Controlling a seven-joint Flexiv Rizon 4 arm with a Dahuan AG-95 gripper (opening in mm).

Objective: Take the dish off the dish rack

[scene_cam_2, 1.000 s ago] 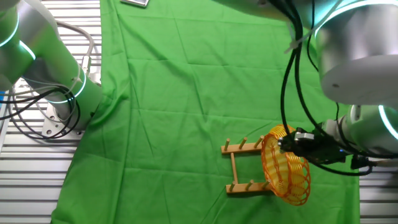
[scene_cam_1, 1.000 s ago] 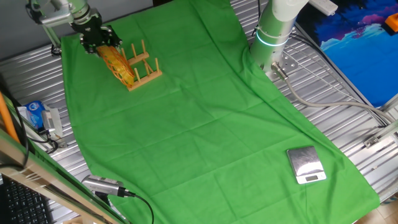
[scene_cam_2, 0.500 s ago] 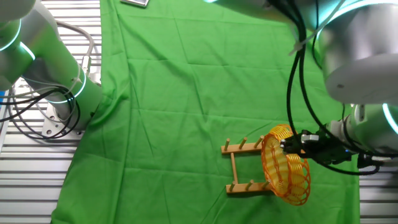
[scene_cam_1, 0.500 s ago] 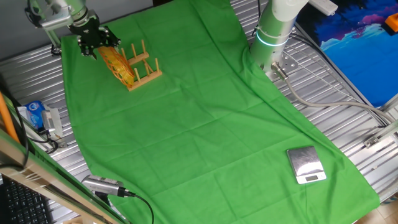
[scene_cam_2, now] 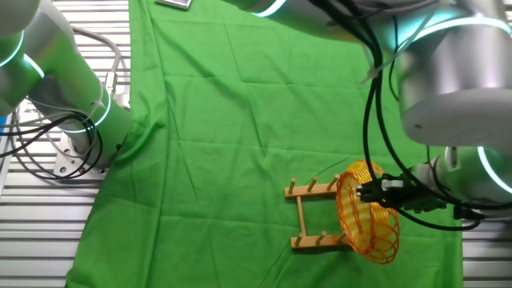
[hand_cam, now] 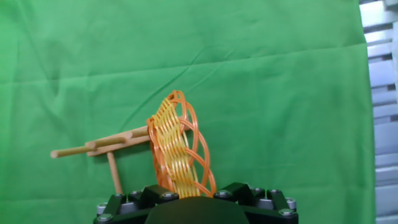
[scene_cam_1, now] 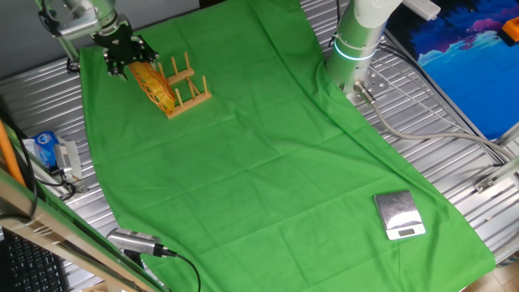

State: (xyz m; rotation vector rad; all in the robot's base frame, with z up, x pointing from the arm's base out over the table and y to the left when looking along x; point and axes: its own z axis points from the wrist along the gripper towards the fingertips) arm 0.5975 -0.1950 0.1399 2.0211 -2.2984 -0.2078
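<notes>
So far we only reach the orange woven wicker dish [scene_cam_2: 366, 225], upright at three o'clock on the light-brown wooden pegged rack [scene_cam_2: 310, 216]; our black two-finger gripper's [scene_cam_2: 370, 192] hold is unreadable, and lifting remains.

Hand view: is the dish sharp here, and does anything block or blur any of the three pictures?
Hand view: the dish is sharp, its weave readable, but the gripper housing hides its lower edge. The other fixed view: a large arm segment sits close to the lens and soft, while the rack stays clear. One fixed view: evenly lit, no glare on the cloth, dish small and far.
</notes>
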